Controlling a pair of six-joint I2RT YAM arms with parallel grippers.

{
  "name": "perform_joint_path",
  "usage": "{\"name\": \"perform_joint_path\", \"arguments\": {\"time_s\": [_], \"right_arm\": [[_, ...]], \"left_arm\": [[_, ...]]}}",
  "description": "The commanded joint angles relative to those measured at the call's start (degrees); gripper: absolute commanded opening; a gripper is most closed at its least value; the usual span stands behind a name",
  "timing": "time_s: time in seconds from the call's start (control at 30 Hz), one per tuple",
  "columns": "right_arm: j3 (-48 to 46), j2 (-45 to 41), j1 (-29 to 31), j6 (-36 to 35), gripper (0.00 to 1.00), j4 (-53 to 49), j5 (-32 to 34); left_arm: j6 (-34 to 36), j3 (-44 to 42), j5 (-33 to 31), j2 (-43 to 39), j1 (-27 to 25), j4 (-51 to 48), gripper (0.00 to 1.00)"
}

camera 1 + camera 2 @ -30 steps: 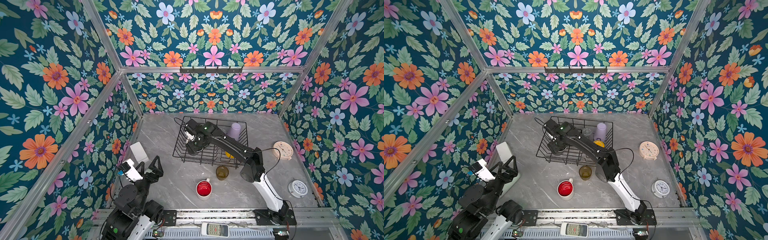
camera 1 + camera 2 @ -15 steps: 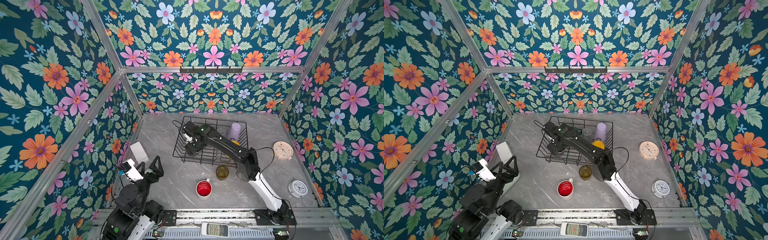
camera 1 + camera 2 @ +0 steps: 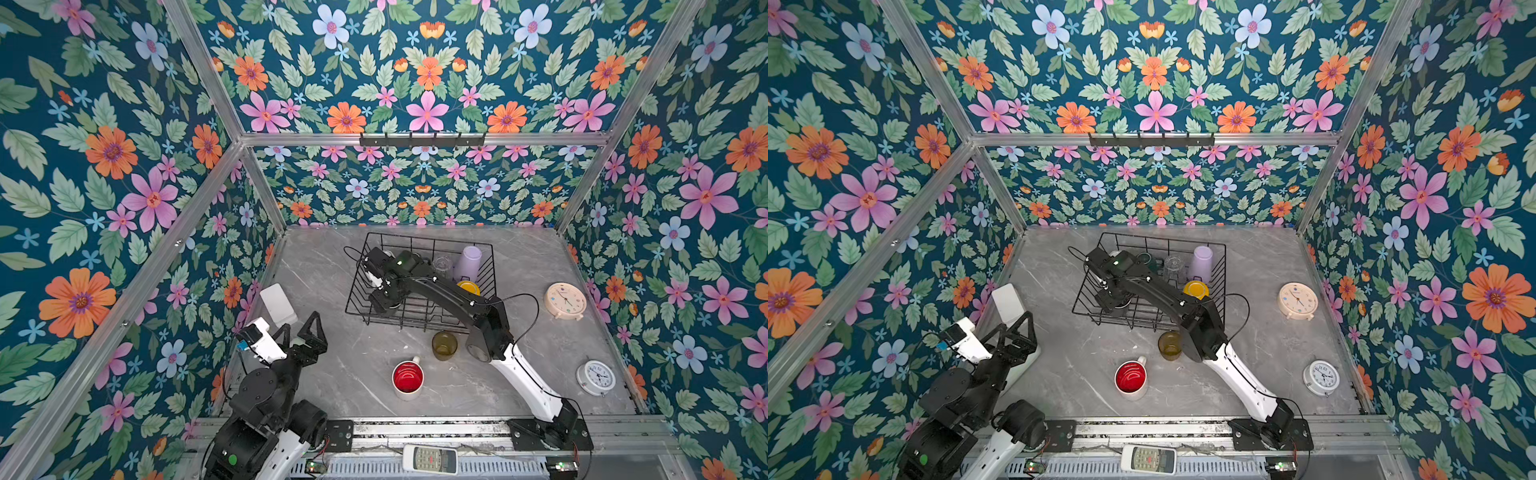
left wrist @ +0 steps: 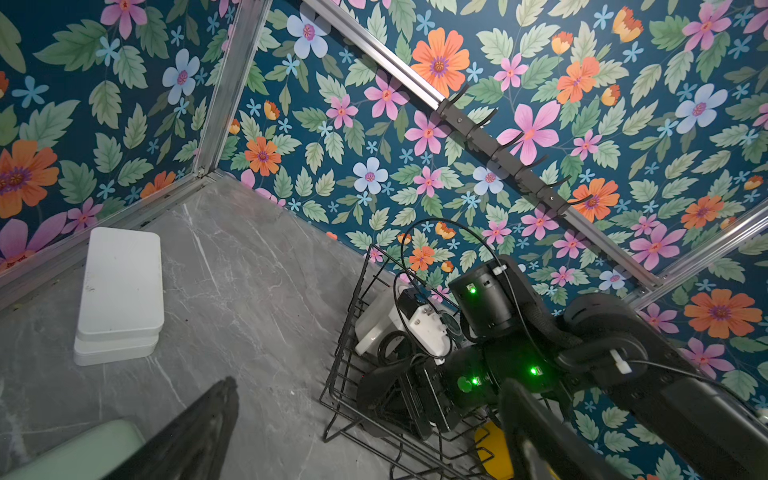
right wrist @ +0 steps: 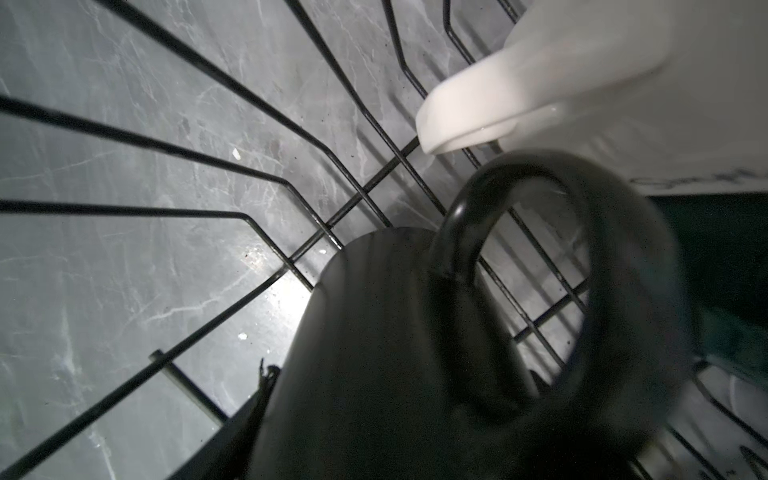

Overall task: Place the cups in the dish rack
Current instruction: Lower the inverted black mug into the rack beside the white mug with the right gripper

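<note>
The black wire dish rack (image 3: 415, 322) (image 3: 1125, 320) stands at the back middle of the table. My right gripper (image 3: 384, 297) (image 3: 1115, 299) reaches into its left part and is shut on the black mug (image 4: 386, 386) (image 5: 374, 353), low over the rack's wires. A white mug (image 4: 374, 328) (image 5: 582, 83) lies just beyond it. The rack also holds a green/white mug (image 3: 1144, 258), a clear glass (image 3: 442, 266), a lilac tumbler (image 3: 468, 262) and a yellow mug (image 3: 468, 286). An amber tumbler (image 3: 444, 345) and a white/red mug (image 3: 408, 376) stand on the table in front. My left gripper (image 3: 300, 332) (image 3: 1015, 332) hangs open and empty at the front left.
Two white boxes (image 3: 277, 303) (image 4: 120, 286) are stacked by the left wall. A cream clock (image 3: 565, 301) and a white clock (image 3: 595, 377) sit on the right. A black hook rail (image 3: 422, 140) hangs on the back wall, and a remote (image 3: 430, 459) lies on the front rail.
My right arm's elbow has swung a little to the left while its gripper stays in the rack's left part with the black mug. The left arm has not moved.
</note>
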Motion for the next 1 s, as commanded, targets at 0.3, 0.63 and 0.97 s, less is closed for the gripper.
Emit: {"name": "perform_joint_path", "arguments": {"time_s": [0.3, 0.63, 0.97], "right_arm": [[0.3, 1.0, 0.1, -0.4, 0.53, 0.8, -0.6], [-1.4, -0.7, 0.0, -0.3, 0.84, 2.7, -1.9], [-1.7, -2.1, 0.1, 0.0, 0.92, 3.2, -1.5]], "left_arm": [[0.1, 0.0, -0.2, -0.2, 0.0, 0.7, 1.00], [0.0, 0.3, -0.5, -0.7, -0.1, 0.0, 1.00], [-0.5, 0.6, -1.1, -1.4, -0.1, -0.7, 1.00]]}}
